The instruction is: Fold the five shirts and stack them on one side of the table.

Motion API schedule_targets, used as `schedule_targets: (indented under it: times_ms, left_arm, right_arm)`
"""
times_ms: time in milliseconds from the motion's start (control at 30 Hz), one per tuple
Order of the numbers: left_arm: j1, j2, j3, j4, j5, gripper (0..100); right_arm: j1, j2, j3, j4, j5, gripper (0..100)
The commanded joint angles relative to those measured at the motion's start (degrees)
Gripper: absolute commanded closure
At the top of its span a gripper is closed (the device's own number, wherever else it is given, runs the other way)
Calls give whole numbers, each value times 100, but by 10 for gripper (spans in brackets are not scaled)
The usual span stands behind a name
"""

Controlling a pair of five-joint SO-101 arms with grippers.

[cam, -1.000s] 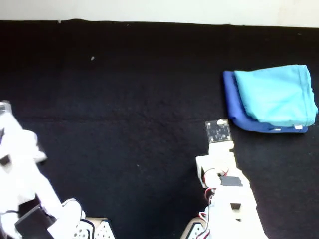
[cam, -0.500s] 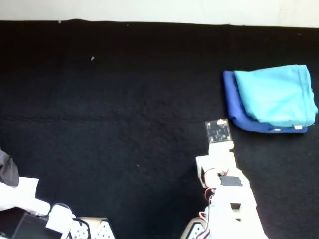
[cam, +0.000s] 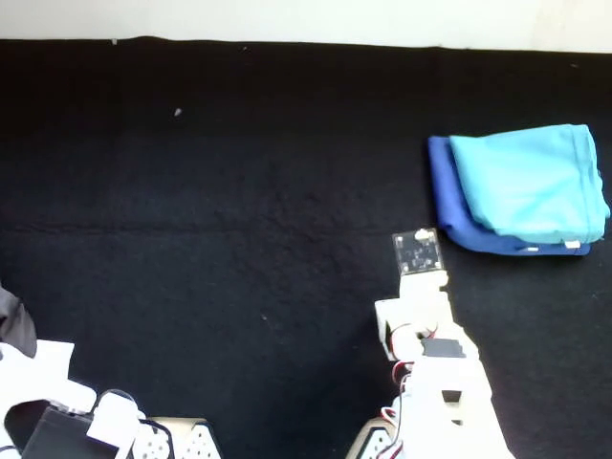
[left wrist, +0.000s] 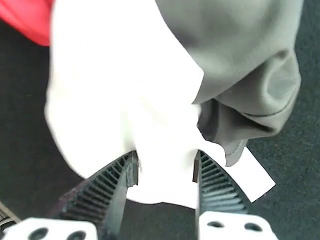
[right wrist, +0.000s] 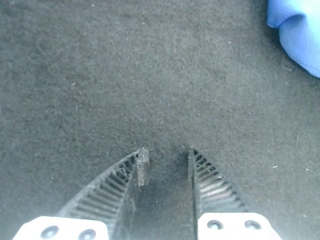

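My left gripper (left wrist: 165,157) is at the table's near left corner, part open around a bunched white shirt (left wrist: 115,100). A grey shirt (left wrist: 245,65) lies against the white one, and a red shirt (left wrist: 27,20) shows beside them. In the high view the left arm (cam: 67,421) sits at the bottom left with grey cloth (cam: 14,325) and white cloth (cam: 38,368) by it. A folded light blue shirt (cam: 531,182) rests on a folded dark blue shirt (cam: 449,206) at the right. My right gripper (right wrist: 165,155) is open over bare black cloth, with the dark blue shirt's edge (right wrist: 297,30) a little way off.
A black cloth (cam: 239,191) covers the table, open across its middle and left. The right arm (cam: 430,354) stands at the near edge, just left of the stack. A pale wall strip (cam: 306,19) runs along the far edge.
The left arm swung down from the left edge to the near left corner and settled there over the pile. The right arm and the stack stayed still.
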State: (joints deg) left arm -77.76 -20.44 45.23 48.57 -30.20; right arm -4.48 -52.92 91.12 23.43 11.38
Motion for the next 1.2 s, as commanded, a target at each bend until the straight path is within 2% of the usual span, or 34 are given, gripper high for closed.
schedule_targets:
  times_ms: [0,67,133,400,500,667,800,900,1033,1167]
  left_arm:
    - [233,-48,136,-220,-62,816]
    - [303,-57,163,-229,-62,862]
    - [330,-57,145,-229,-62,983]
    - [286,-110,-470,26,-44,992]
    - [321,-119,-1218,844,62,992]
    - [435,-110,-3415,2857,1231,992]
    - [1156,-110,-5490,4369,1705,992]
    - [1938,-110,-7055,5116,2004,992]
    - [2985,-110,-8725,5231,2163,992]
    - [4066,-84,-9771,5231,2163,992]
  right_arm:
    - [-101,-48,13,-101,-35,872]
    - [-101,-48,13,-101,-35,872]
    - [-101,-48,13,-101,-26,872]
    - [-101,-48,13,-101,-26,872]
    - [-101,-48,13,-101,-26,872]
    - [-101,-48,13,-101,-26,872]
    - [-101,-48,13,-110,-26,872]
    - [-101,-48,13,-110,-26,872]
    - [-101,-48,13,-110,-26,872]
    - [-101,-48,13,-110,-26,872]
